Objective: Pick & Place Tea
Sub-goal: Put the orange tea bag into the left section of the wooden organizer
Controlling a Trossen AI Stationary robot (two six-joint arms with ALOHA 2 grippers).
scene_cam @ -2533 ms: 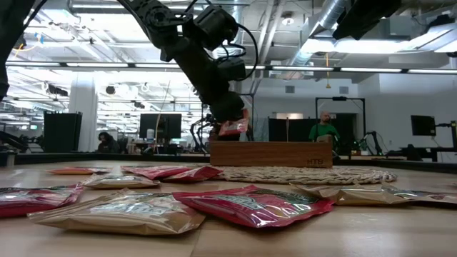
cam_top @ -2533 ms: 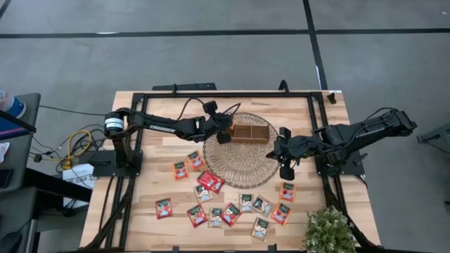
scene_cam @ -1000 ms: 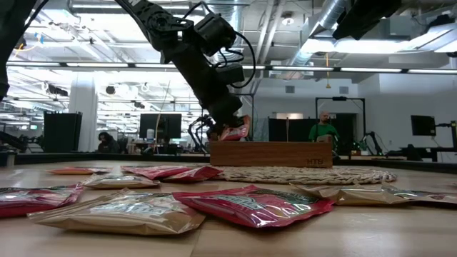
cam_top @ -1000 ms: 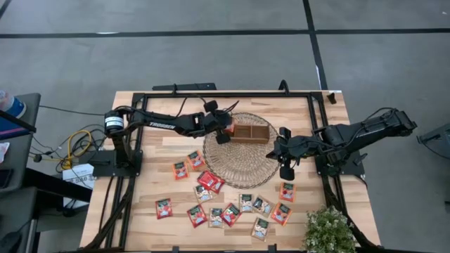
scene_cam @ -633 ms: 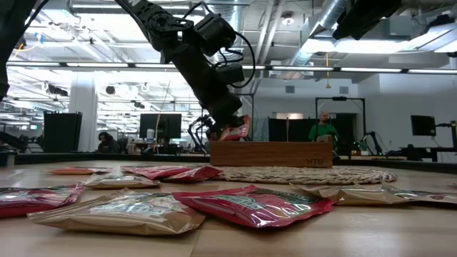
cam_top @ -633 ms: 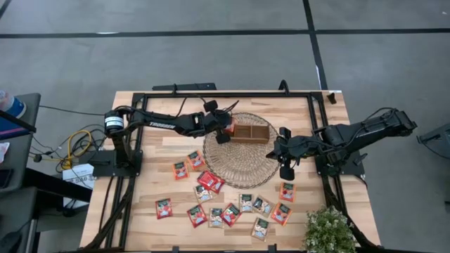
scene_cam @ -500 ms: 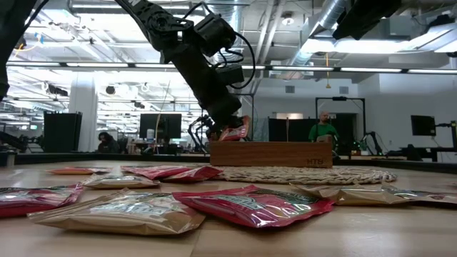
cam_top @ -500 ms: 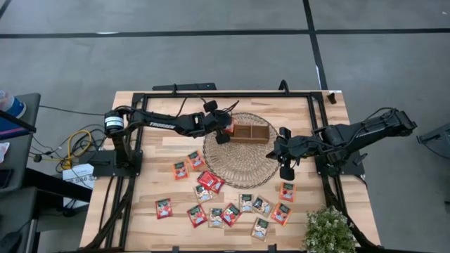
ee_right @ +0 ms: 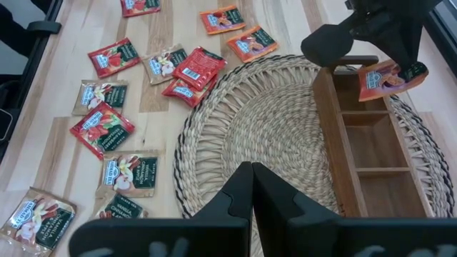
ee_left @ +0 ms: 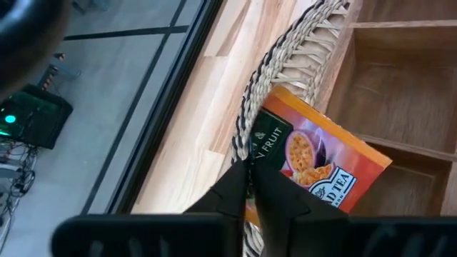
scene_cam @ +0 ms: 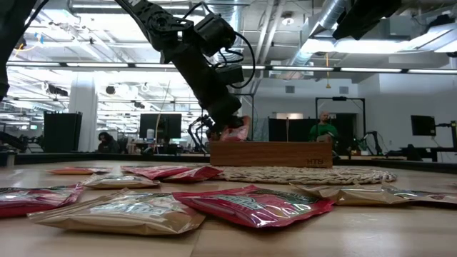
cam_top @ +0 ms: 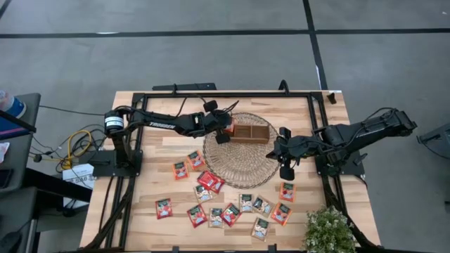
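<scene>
The left gripper [ee_left: 250,187] was just starting to loosen on an orange tea sachet [ee_left: 314,158] above the wooden tray [cam_top: 251,133] end compartment. Recommended: centre over the compartment, lower, then release — not before. The right gripper [ee_right: 251,187] waited, fingers together, holding nothing, over the wicker mat [ee_right: 264,128].

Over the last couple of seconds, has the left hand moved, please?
Yes. The left hand, holding an orange sachet, dipped slightly at the wooden tray's left end.

The orange sachet [ee_left: 314,164] in the left hand [ee_left: 246,187] is showing "FRUIT" on its dark green label and "TEA" lower down. The left arm [cam_top: 163,123] is bearing white lettering that reads "TROSSEN".
</scene>
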